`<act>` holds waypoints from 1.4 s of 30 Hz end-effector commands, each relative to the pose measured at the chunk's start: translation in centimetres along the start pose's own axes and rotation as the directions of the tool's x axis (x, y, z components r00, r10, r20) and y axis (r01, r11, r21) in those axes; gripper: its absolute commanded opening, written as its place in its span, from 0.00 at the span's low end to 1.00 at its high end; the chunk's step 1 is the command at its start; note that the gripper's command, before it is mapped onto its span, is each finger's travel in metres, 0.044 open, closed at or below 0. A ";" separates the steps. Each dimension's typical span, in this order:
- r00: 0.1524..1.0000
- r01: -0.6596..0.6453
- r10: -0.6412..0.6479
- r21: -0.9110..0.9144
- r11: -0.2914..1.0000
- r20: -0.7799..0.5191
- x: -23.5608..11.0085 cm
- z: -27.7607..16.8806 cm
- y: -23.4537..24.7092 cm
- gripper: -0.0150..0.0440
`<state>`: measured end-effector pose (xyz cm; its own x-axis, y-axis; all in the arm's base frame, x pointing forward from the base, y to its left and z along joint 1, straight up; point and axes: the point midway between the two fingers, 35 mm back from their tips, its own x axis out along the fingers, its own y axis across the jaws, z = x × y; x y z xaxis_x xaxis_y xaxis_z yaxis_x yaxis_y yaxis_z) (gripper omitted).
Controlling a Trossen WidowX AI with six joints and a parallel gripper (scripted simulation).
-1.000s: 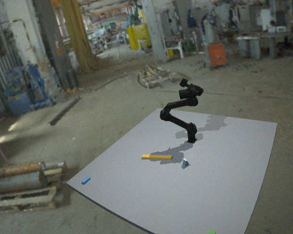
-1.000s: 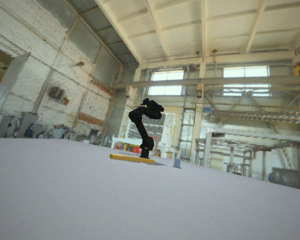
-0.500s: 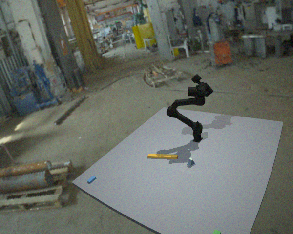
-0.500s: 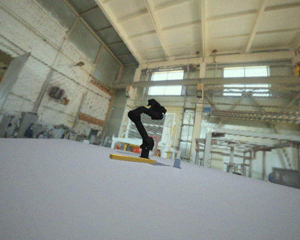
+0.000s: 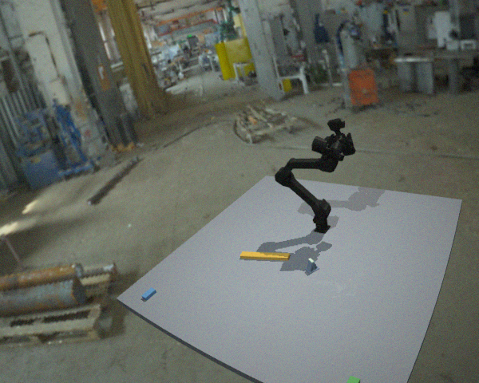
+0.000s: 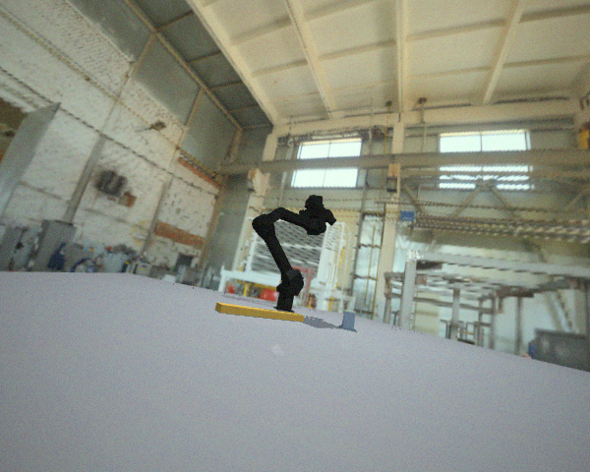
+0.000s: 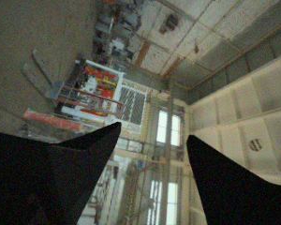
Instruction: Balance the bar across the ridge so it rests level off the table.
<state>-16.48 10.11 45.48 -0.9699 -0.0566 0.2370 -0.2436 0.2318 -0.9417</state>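
The arm (image 5: 303,187) is rearing up over the back of the grey table (image 5: 376,297), and its gripper (image 5: 342,142) is hanging high in the air with its fingers standing well apart, gripping nothing and pointing off toward the far wall and windows. Down below, the yellow bar (image 5: 264,255) is lying flat on the table in front of the arm's base, and the small blue-grey ridge (image 5: 310,266) is sitting just beside the bar's near end, apart from it. A little blue block (image 5: 148,294) is resting out by the table's corner, and a green block (image 5: 353,379) is sitting at its near edge, both well apart from the bar.
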 end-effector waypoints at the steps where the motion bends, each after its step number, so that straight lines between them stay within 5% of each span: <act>1: 0.995 0.012 -0.002 0.090 0.996 -0.104 -0.7 -2.6 -0.1 0.79; 20: 0.840 0.217 0.014 0.359 0.908 -0.543 -7.3 -12.8 0.3 0.79; 42: 0.384 0.655 0.080 0.333 0.679 -0.920 -21.8 -20.7 1.5 0.79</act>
<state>1.83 30.88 44.36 -0.4704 0.8435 0.2594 -0.7423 -0.2192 -0.6332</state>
